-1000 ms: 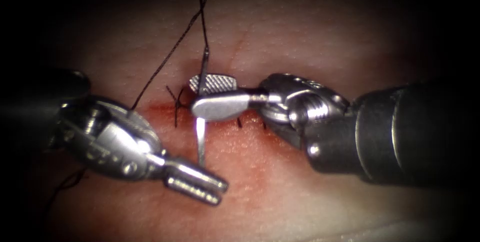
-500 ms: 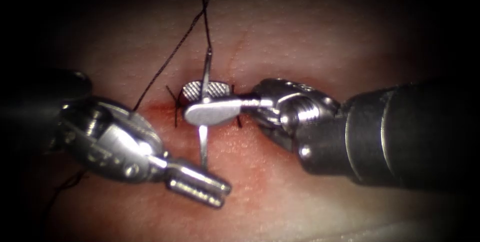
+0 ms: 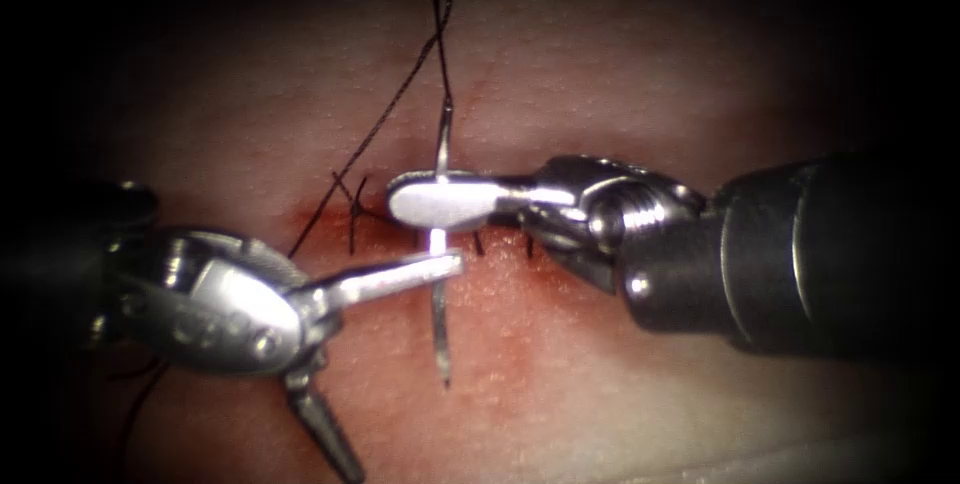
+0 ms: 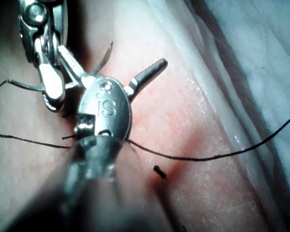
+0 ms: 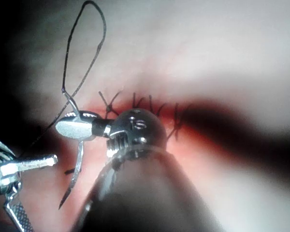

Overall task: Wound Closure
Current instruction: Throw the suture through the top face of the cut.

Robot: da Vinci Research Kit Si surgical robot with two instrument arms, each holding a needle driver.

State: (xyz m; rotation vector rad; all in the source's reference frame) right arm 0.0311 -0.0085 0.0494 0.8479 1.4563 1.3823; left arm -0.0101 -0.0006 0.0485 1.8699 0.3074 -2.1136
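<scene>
Right end effector (image 3: 440,202) comes in from the right and has its jaws closed on the needle (image 3: 441,274), gripping it along the upper part of its curve, nearer the thread end than the point. That needle hangs almost upright over the cut (image 3: 420,234), clear of the tissue (image 3: 620,64) as far as I can see, its sharp tip pointing down toward the near side. From the needle's top end the thread (image 3: 400,94) climbs out of view, and a second strand slants down to the left toward the stitches.

Left end effector (image 3: 385,359) reaches in from the left with its jaws spread wide and nothing between them: one jaw lies level with its tip just beside the needle shaft, just under the right tool's jaws, while the other points down and away. I cannot tell whether that upper jaw touches the needle.

Underneath, the tissue is pale and finely grained, with red fluid (image 3: 500,324) staining it around the cut and below it. Several dark stitches (image 3: 352,206) with short cut ends already cross the wound on the left and behind the right tool. In the left wrist view a whitish sheet (image 4: 261,43) lies beyond the tissue's edge, and a long strand of thread crosses the tissue there.
</scene>
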